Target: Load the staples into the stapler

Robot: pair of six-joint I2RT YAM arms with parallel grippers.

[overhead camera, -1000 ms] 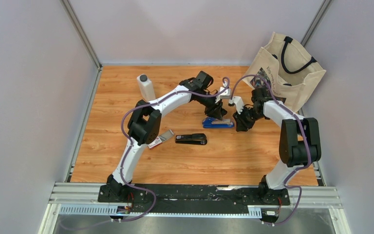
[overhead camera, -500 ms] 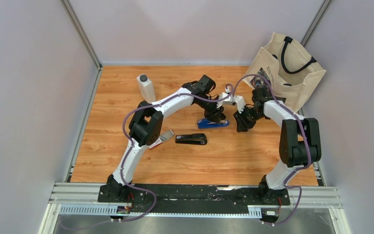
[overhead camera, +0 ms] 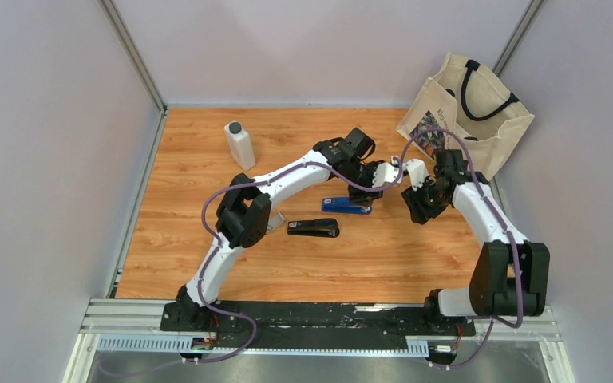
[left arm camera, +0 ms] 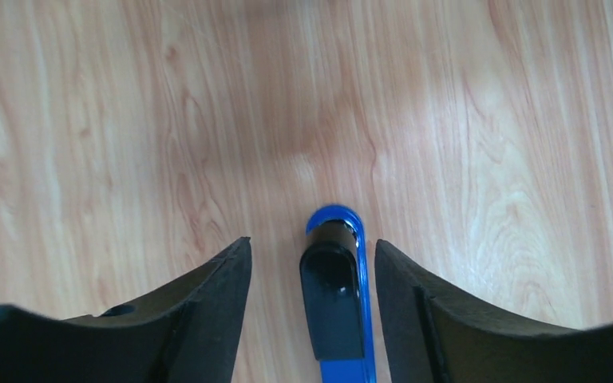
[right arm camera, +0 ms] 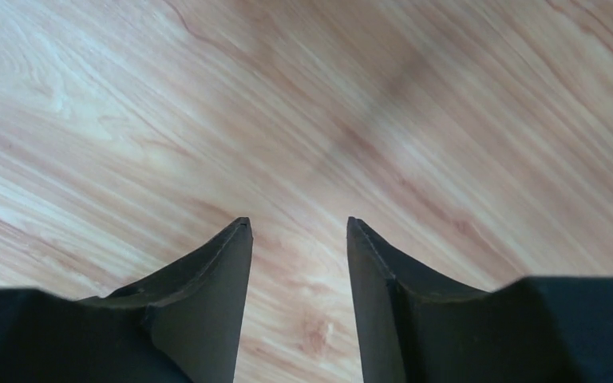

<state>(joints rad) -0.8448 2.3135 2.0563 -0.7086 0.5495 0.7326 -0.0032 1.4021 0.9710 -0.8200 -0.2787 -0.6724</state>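
Observation:
A blue stapler (overhead camera: 347, 206) with a black top lies flat on the wooden table (overhead camera: 183, 263), right of centre. In the left wrist view its black-capped end (left arm camera: 334, 299) sits between the fingers of my left gripper (left arm camera: 313, 243), which is open, with a gap on each side. In the top view my left gripper (overhead camera: 369, 190) hovers over the stapler's right end. My right gripper (overhead camera: 417, 209) is open over bare wood to the right of it, and nothing lies between its fingertips (right arm camera: 299, 223). The staples box (overhead camera: 274, 220) lies partly hidden behind my left elbow.
A black stapler (overhead camera: 314, 227) lies just left of and nearer than the blue one. A white bottle (overhead camera: 239, 144) stands at the back left. A canvas tote bag (overhead camera: 467, 108) leans in the back right corner, close behind my right arm. Walls bound the table on three sides.
Both grippers have opened and let go of the blue stapler, which now lies flat and slightly further left. The left gripper has shifted right, and the right arm has drawn away to the right.

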